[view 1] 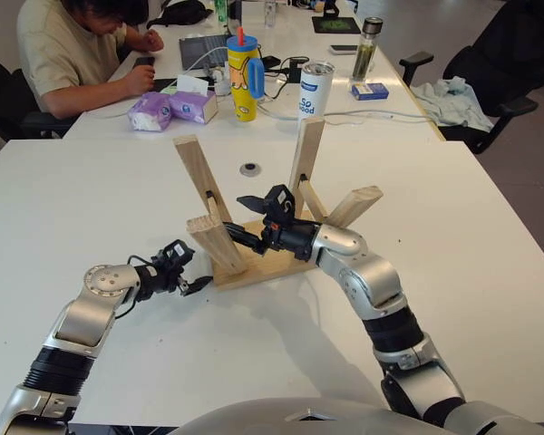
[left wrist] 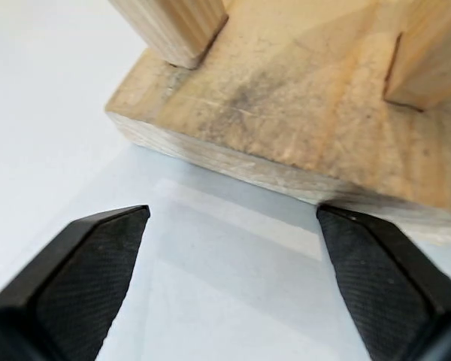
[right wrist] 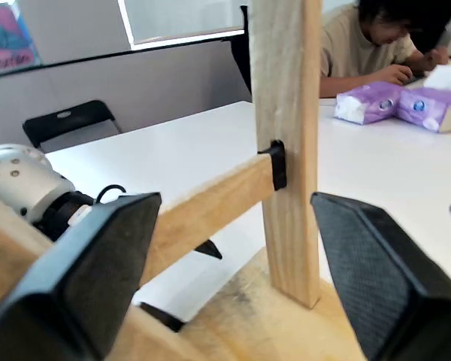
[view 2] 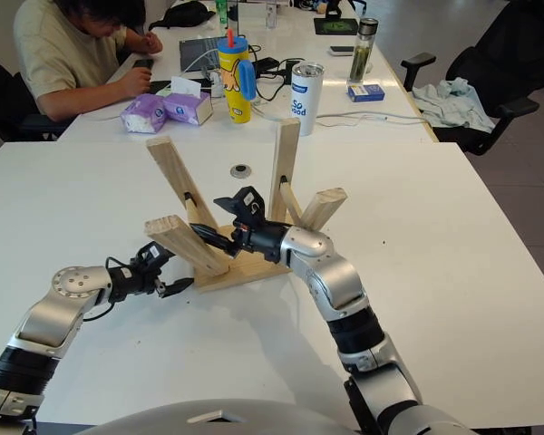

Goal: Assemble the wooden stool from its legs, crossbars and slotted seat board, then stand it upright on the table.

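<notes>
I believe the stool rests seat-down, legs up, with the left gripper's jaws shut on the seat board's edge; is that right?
Not quite: the left gripper has its jaws open, not closed on the seat board, as the left wrist view shows. The stool does rest seat-down, legs up.

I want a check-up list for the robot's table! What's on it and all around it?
Surface: white table, round grey grommet set in it.
Job's things: pale wooden stool upside down; flat seat board on the table, legs pointing up, wooden crossbar joining two legs.
Clutter: nothing seen here; far table holds yellow cup, white tumbler, purple tissue packs.
Pincers: left pincer open, low by the seat board's corner; right pincer open, crossbar beyond its fingertips.
Cables: white cables on far table.
Surroundings: black office chairs.
</notes>
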